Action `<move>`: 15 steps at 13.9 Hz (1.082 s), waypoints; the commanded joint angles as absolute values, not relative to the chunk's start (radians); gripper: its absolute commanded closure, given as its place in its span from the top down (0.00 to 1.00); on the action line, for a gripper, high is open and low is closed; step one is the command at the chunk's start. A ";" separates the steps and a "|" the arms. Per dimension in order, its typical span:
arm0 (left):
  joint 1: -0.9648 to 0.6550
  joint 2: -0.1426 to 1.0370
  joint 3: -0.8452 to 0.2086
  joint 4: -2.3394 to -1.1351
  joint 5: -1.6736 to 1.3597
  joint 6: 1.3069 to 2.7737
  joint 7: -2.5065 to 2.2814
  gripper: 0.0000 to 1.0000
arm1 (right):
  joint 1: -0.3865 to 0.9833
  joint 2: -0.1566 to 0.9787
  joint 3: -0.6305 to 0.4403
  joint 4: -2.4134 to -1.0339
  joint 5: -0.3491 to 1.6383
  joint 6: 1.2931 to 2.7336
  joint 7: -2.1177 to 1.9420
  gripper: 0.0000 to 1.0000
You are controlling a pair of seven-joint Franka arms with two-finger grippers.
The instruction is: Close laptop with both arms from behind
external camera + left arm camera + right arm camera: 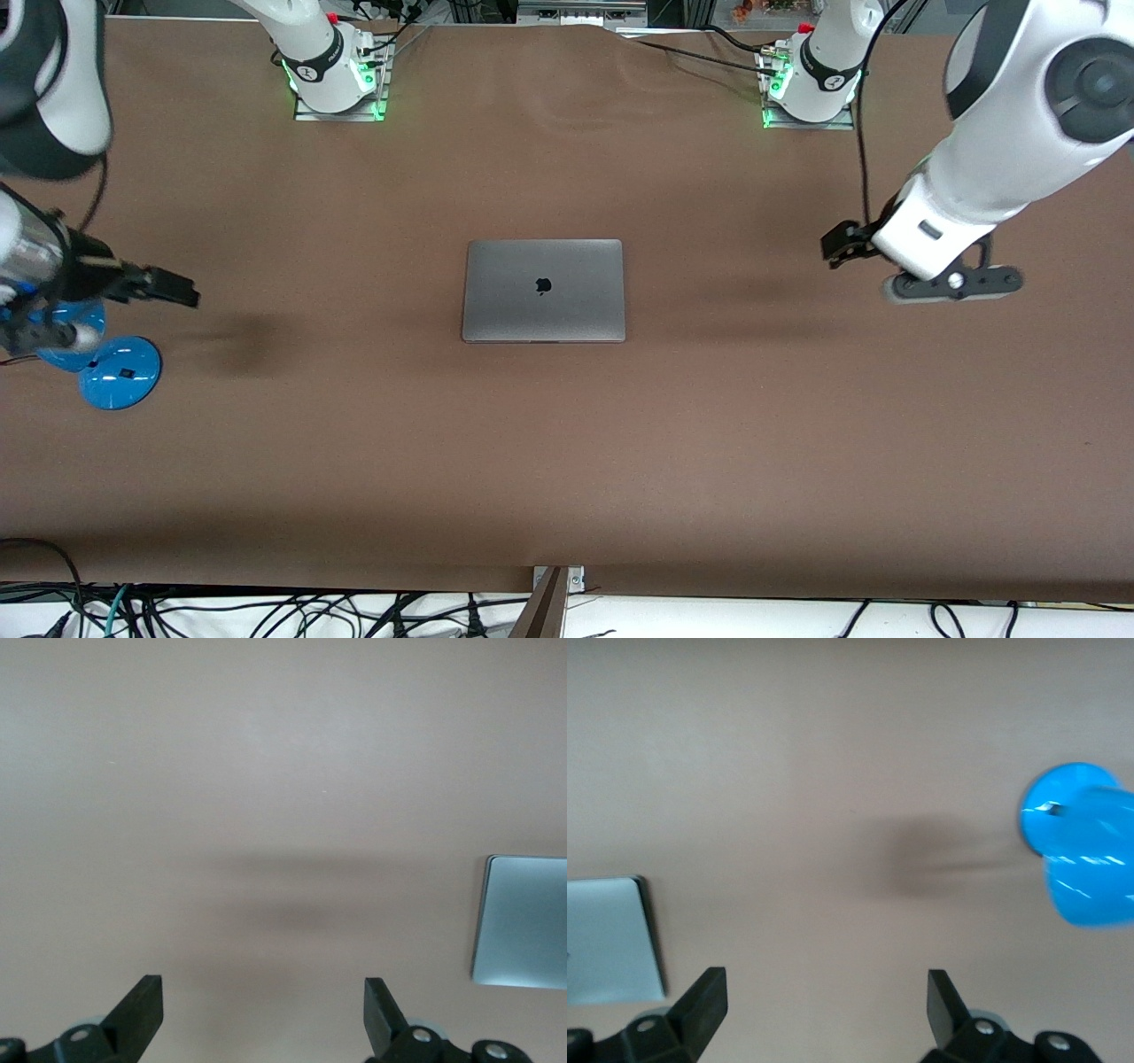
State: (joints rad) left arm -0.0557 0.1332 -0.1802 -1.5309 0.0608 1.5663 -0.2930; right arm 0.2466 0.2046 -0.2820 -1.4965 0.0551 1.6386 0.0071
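Observation:
The grey laptop (543,290) lies shut and flat in the middle of the table, its lid with the dark apple logo facing up. My left gripper (842,243) is up over bare table toward the left arm's end, open and empty. Its wrist view shows its spread fingers (142,1010) and a corner of the laptop (523,921). My right gripper (173,288) is up over the table toward the right arm's end, open and empty. Its wrist view shows its fingers (704,1005) and an edge of the laptop (607,939).
A blue desk lamp (115,368) stands on the table just under my right arm; it also shows in the right wrist view (1081,846). The brown table (567,461) ends at its front edge, with cables below it.

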 commanded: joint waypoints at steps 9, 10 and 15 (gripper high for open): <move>-0.115 0.011 -0.035 -1.468 0.061 1.422 -0.172 1.00 | -0.001 -0.147 -0.042 -1.787 -0.018 1.574 0.028 1.00; -0.115 0.006 -0.008 -1.489 0.034 1.427 -0.167 1.00 | -0.008 -0.143 -0.040 -1.786 -0.018 1.574 0.028 1.00; -0.057 -0.029 0.017 -1.598 -0.014 1.504 -0.128 1.00 | -0.002 -0.095 -0.043 -1.755 -0.017 1.569 0.015 1.00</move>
